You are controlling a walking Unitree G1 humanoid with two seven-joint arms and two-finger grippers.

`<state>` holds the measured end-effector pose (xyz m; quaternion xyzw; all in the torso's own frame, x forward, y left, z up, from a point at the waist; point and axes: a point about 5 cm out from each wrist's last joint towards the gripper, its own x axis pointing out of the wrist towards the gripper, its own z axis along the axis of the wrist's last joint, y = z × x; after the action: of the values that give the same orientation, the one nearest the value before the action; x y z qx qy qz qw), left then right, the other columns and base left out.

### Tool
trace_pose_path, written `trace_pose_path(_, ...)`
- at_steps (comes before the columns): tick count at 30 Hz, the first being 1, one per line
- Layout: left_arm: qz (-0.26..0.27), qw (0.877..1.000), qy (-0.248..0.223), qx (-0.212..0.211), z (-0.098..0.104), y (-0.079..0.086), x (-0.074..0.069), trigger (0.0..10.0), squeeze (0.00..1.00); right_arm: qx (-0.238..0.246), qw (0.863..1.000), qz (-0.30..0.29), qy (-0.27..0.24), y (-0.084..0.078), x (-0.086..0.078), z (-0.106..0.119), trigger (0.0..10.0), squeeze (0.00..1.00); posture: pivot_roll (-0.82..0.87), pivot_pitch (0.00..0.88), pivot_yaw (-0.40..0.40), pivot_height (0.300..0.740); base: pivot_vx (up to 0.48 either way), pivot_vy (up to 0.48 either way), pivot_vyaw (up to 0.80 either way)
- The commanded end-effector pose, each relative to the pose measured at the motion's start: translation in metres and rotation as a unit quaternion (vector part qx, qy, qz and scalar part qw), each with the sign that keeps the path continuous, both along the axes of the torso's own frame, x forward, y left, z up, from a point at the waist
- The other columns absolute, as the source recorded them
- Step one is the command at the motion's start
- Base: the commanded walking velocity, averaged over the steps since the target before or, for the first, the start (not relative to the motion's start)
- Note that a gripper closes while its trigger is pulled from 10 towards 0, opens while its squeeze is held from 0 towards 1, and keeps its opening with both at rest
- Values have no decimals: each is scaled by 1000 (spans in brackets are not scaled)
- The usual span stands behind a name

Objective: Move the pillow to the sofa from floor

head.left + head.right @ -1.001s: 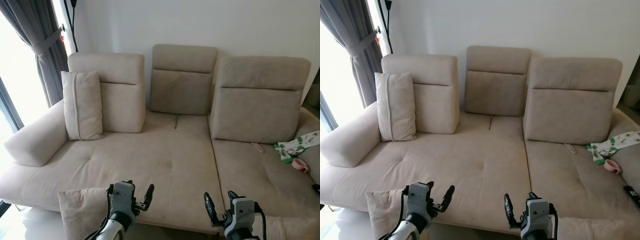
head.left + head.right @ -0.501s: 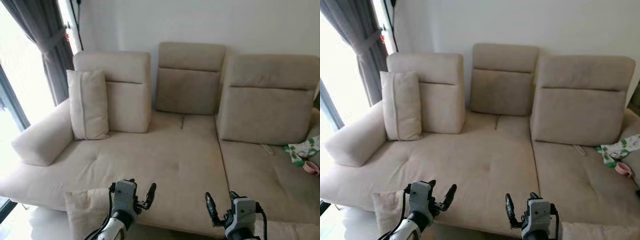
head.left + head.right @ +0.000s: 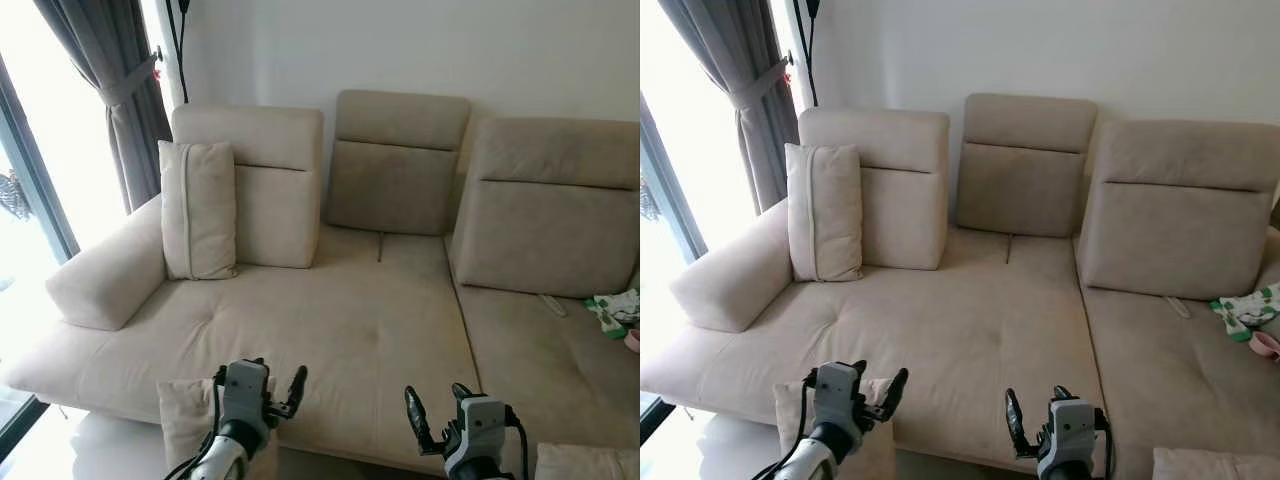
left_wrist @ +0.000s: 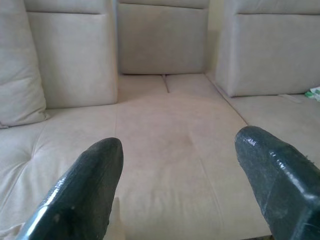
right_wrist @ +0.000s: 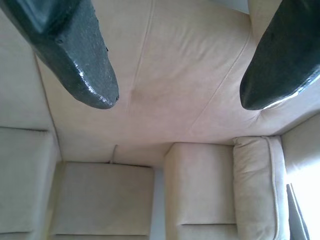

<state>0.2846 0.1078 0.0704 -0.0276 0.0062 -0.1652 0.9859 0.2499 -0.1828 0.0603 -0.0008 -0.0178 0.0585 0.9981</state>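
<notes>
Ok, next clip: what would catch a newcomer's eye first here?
The big beige sofa across the whole scene, with one pillow standing upright against its left backrest. Next, the two hands raised over the seat's front edge, left hand and right hand, both open and holding nothing. A second pillow leans low against the sofa front, just behind the left hand.

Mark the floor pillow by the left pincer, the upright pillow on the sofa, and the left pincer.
floor pillow [image 3: 185,415], left eye view, its bare upper left part.
upright pillow [image 3: 198,210], left eye view, middle of its front face.
left pincer [image 3: 278,388], left eye view, between its fingertips.
</notes>
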Motion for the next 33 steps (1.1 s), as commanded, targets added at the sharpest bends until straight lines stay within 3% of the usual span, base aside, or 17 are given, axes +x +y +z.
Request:
trace_pose_path(1,-4,1000,11,3,-5,-2,-2,10000,0,0,1000,1,5,1,-1,-3,10000,0,122,0,29,740,0,442,0)
trace_pose_path(17,-7,1000,10,4,-4,-4,-1,10000,0,-2,1000,4,2,1,0,-1,10000,0,117,0,26,740,0,427,0)
trace_pose_path(33,-8,1000,8,3,-4,-6,-1,10000,0,-3,1000,5,-2,1,1,1,10000,0,119,0,22,740,0,0,0)
